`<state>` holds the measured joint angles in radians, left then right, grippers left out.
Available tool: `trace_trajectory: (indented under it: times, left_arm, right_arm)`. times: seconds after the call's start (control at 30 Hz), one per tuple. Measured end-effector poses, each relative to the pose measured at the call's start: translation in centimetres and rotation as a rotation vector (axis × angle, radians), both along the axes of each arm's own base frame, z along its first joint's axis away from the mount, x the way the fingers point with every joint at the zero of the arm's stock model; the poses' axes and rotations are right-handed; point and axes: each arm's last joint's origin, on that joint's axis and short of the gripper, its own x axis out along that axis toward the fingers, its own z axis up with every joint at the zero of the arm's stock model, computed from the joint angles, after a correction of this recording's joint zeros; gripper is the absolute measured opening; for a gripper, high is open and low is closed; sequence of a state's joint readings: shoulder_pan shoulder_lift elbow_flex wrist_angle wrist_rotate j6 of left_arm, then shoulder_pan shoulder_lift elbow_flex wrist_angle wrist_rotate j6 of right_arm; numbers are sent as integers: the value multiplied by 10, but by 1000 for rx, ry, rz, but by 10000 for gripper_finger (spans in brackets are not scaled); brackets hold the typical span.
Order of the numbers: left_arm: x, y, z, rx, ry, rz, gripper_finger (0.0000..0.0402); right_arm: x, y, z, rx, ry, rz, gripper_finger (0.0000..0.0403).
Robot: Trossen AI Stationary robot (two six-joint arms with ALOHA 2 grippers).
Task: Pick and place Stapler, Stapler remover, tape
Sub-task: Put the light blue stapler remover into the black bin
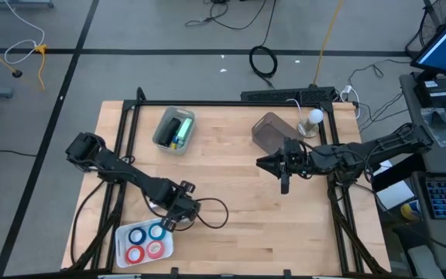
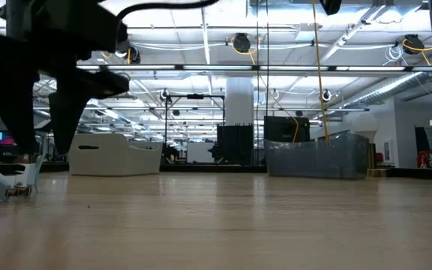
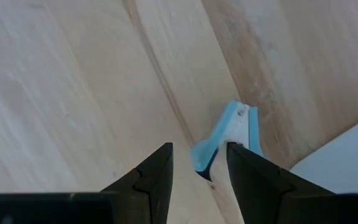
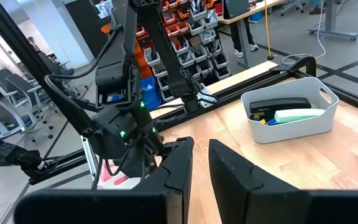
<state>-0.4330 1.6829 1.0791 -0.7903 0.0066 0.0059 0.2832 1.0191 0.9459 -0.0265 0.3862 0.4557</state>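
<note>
My left gripper (image 1: 170, 221) stands open, pointing down, over a small light-blue and white stapler remover (image 3: 232, 138) that lies on the wood beside a white tray (image 1: 122, 236). The remover shows just past one fingertip (image 3: 238, 155) in the left wrist view. In the low view the remover (image 2: 7, 184) rests on the table below the dark fingers. The tray holds the tape (image 1: 145, 241): two blue and two red rolls. A black stapler (image 4: 278, 104) lies in a white bin (image 1: 174, 129). My right gripper (image 1: 262, 163) hovers mid-table with its fingers slightly apart. My left gripper comes down from above with one finger (image 3: 238, 155) right at the stapler remover's blue end (image 3: 207, 152). I cannot tell whether the finger touches it. The remover lies flat on the table.
A translucent grey container (image 1: 272, 132) stands at the far right of the table, next to my right arm. The white bin (image 4: 291, 115) also holds a pale green item. Black frame rails (image 1: 339, 209) run along the table's edges. Bare wood (image 1: 238, 232) lies between the two arms.
</note>
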Motion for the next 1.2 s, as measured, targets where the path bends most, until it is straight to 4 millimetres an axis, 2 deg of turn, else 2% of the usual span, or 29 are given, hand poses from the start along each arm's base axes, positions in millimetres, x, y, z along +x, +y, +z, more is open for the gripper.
trace_trajectory:
  times: [0.2,0.53,0.87,1.2]
  left_arm:
    - [-4,4,-12,-18,11,30,152]
    - [1,6,-12,-38,-24,48,150]
    - [0,6,-12,-28,-16,20,75]
    - [-5,8,-13,-7,34,19,60]
  right_arm:
    - [0,0,0,0,0,0,50]
    - [0,0,0,3,-1,0,50]
    - [0,0,0,3,-1,0,50]
    - [0,0,1,5,-7,0,50]
